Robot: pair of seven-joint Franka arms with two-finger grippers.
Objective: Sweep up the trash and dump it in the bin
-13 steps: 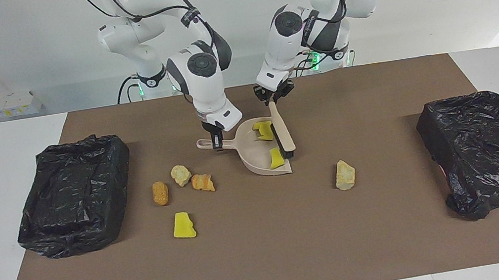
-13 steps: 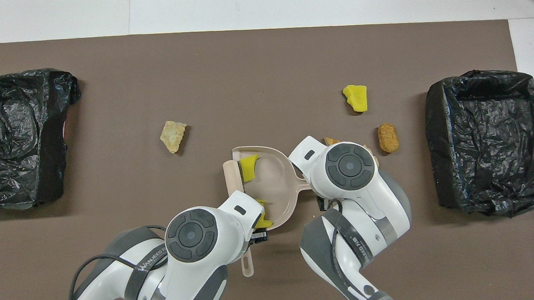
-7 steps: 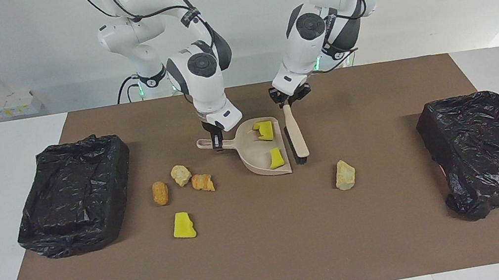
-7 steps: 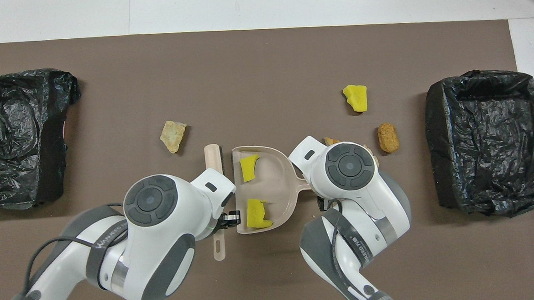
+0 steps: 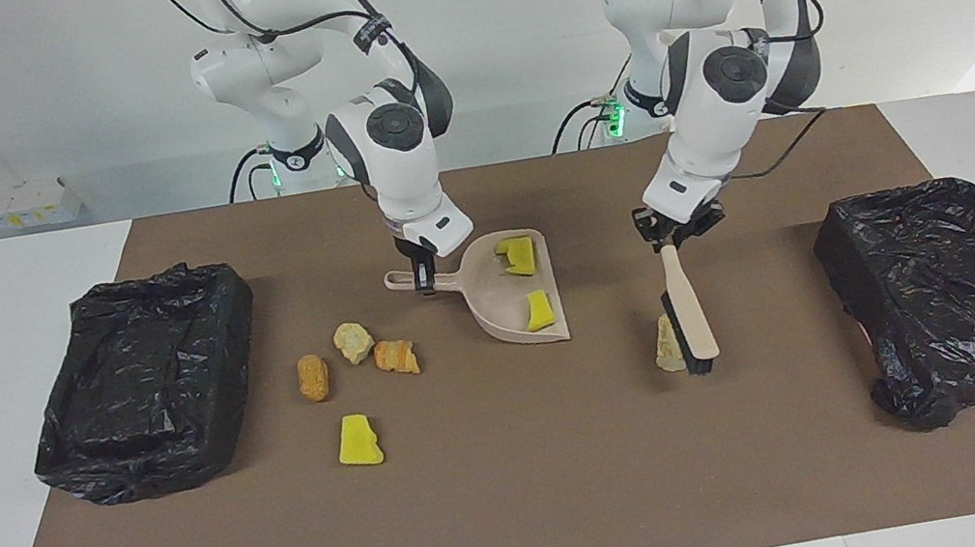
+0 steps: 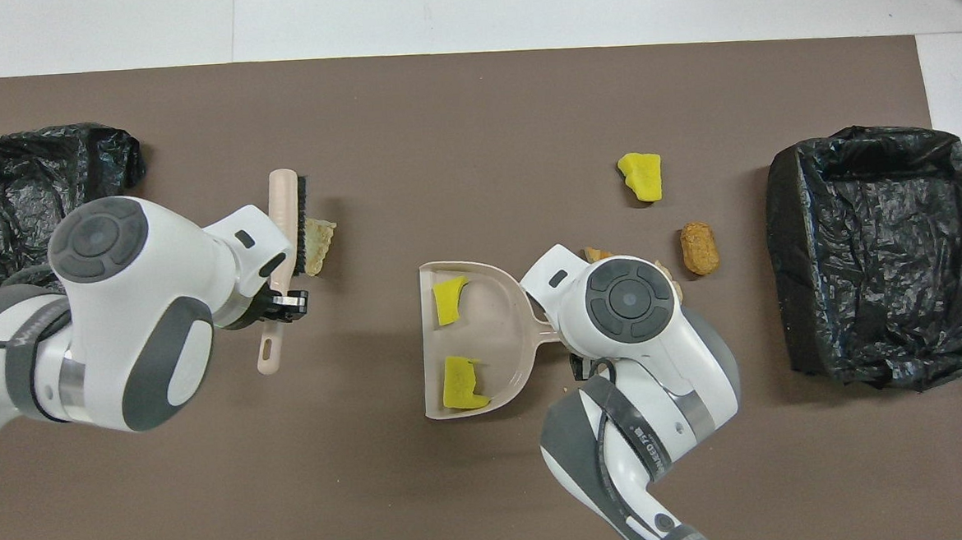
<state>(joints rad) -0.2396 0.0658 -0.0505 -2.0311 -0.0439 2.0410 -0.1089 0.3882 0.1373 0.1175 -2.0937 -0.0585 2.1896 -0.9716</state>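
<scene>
I read my clock on the overhead view, with twelve pointing away from the robots.

Seven pieces of trash in all. Two yellow chunks (image 5: pixel 516 255) (image 5: pixel 539 309) lie inside the single beige dustpan (image 6: pixel 493 335), which sits flat on the brown mat (image 5: pixel 521 483) at mid-worktop, its mouth toward nine. Four pieces lie loose toward the right arm's end:
- a third yellow chunk (image 6: pixel 641 176) at about one o'clock from the dustpan
- an orange-brown lump (image 6: pixel 699 248) at about two
- a pale lump (image 5: pixel 354 342) and an orange-tan piece (image 5: pixel 396 356) close together, mostly hidden under the right arm from above

The seventh, a beige lump (image 6: pixel 321 245), lies alone at ten o'clock from the dustpan, well apart from it.

Two claws, both closed on something. The right claw (image 5: pixel 424 279) pinches the dustpan's handle at the pan's three o'clock side. The left claw (image 5: pixel 681 228) grips the handle of the one brush (image 6: pixel 285 214), whose head points toward twelve — its dark bristles face three and are held above the beige lump.

Two bins, each lined with a black bag: one bin (image 6: pixel 884 257) at the three o'clock end of the mat, the other bin (image 5: pixel 950 288) at the nine o'clock end. I see no trash in either.
</scene>
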